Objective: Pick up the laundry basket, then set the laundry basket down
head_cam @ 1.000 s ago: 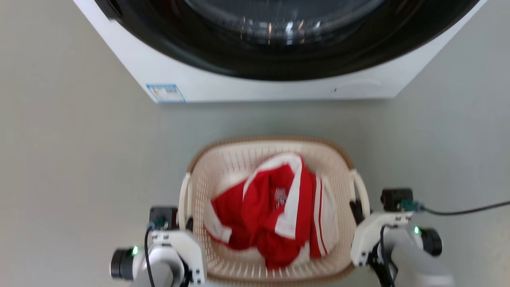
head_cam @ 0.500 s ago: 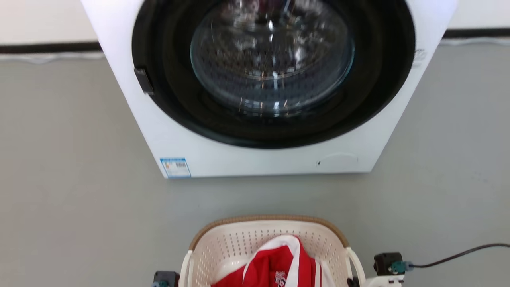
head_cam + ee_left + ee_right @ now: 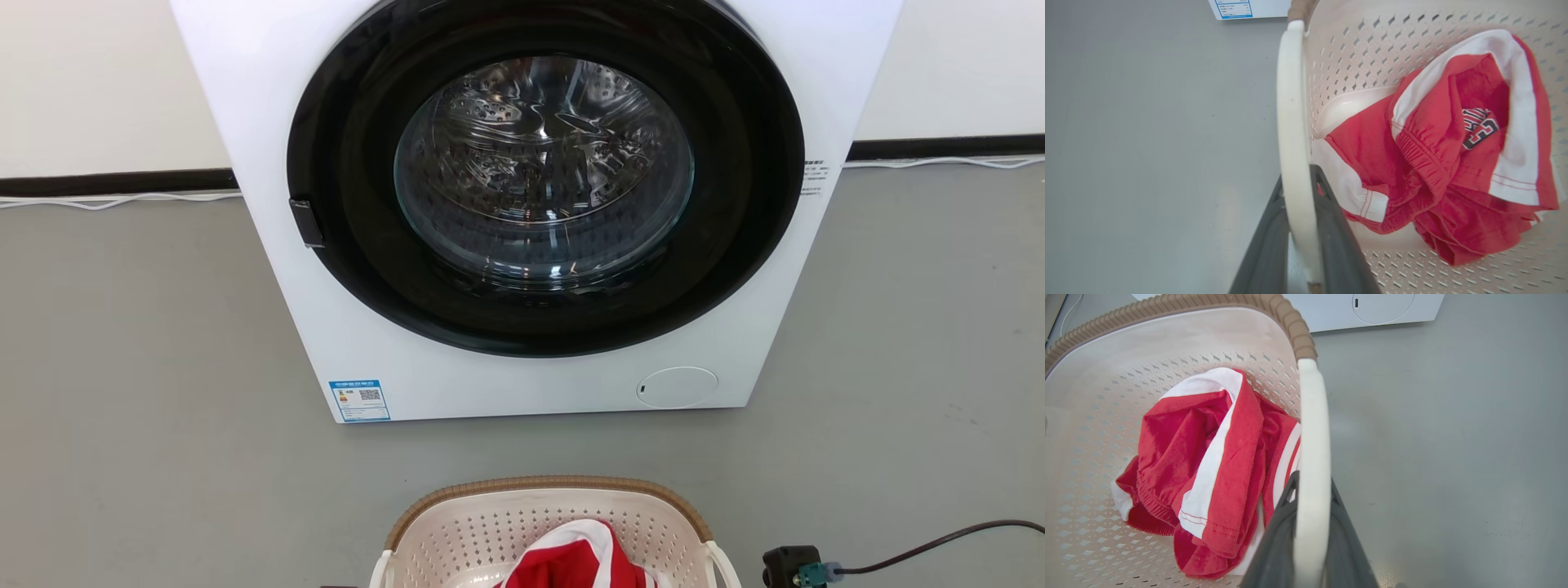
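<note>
The laundry basket [image 3: 539,523], cream-white and perforated with a brown woven rim, sits at the bottom edge of the head view, in front of the washing machine. A red and white garment [image 3: 1437,155] lies crumpled inside it. In the left wrist view my left gripper [image 3: 1297,179] is shut on the basket's white side handle [image 3: 1290,102]. My right gripper [image 3: 1312,482] is shut on the other white handle [image 3: 1312,416]. I cannot tell whether the basket [image 3: 1086,416] touches the floor.
A white front-loading washing machine [image 3: 269,122] with a closed dark round door [image 3: 543,180] stands close ahead on the grey floor [image 3: 122,367]. A black cable [image 3: 939,539] runs off to the lower right. A wall with a dark skirting [image 3: 114,181] lies behind.
The head camera has tilted upward: the washing machine's whole door now shows, the basket has slid to the bottom edge and both wrists have mostly dropped out of that view.
</note>
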Robot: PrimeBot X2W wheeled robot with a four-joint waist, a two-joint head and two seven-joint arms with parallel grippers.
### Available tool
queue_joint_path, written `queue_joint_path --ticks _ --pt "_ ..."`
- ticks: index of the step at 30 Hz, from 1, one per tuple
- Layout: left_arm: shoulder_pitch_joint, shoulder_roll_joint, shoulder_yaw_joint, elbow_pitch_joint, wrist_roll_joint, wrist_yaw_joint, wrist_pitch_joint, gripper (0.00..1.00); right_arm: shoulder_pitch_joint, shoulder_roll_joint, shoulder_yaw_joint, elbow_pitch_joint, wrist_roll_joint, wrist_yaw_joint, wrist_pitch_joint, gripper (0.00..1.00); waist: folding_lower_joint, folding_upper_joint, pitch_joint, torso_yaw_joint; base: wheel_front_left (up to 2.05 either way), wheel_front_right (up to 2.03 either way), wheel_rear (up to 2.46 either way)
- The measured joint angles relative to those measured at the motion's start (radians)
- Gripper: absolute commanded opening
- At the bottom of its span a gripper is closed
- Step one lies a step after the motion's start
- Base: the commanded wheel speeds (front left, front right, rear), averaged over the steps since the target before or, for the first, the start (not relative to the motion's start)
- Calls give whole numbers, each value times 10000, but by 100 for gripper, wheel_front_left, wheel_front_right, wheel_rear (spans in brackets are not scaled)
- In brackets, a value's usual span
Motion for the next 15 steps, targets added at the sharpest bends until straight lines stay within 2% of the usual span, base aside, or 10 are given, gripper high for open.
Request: queue_joint_path --ticks 15 --pt "1 13 -301 88 -268 29 -29 0 12 2 780 136 767 0 -142 0 0 0 -92 62 0 0 0"
